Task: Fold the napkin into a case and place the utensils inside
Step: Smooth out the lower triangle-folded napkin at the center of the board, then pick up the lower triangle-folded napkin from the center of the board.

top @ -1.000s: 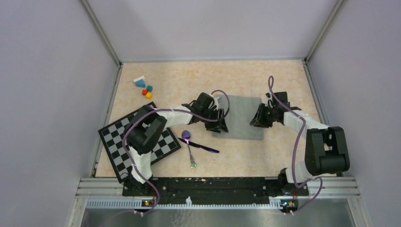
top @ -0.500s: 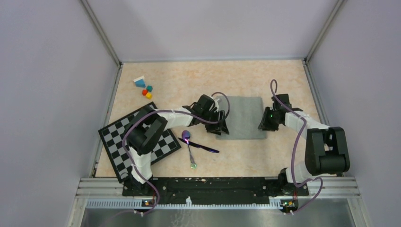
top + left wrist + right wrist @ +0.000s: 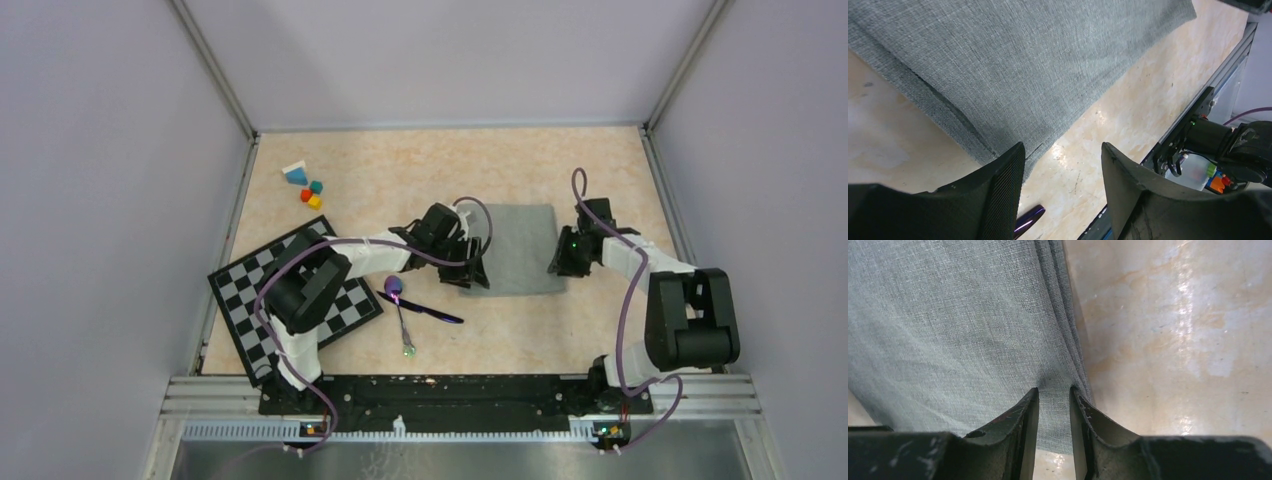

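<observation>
The grey-green napkin [image 3: 512, 248] lies folded in flat layers at the table's middle. It also shows in the left wrist view [image 3: 1013, 65] and the right wrist view [image 3: 958, 325]. My left gripper [image 3: 473, 272] is open, its jaws wide apart over the napkin's near-left corner [image 3: 1063, 150]. My right gripper [image 3: 558, 262] has its jaws narrowly apart, over the cloth just inside the napkin's layered right edge [image 3: 1054, 389]. The purple spoon [image 3: 398, 300] and the dark stick-like utensil [image 3: 428, 311] lie crossed on the table, near-left of the napkin. One purple tip shows in the left wrist view [image 3: 1029, 216].
A black-and-white checkered board [image 3: 245, 300] lies at the left under the left arm. Small coloured blocks [image 3: 305, 185] sit at the far left. Grey walls close in the table on three sides, and a metal rail [image 3: 440, 395] runs along the near edge.
My right gripper has moved right, from over the napkin to its right edge, and the napkin has shifted slightly right. My left gripper has followed a little to the right.
</observation>
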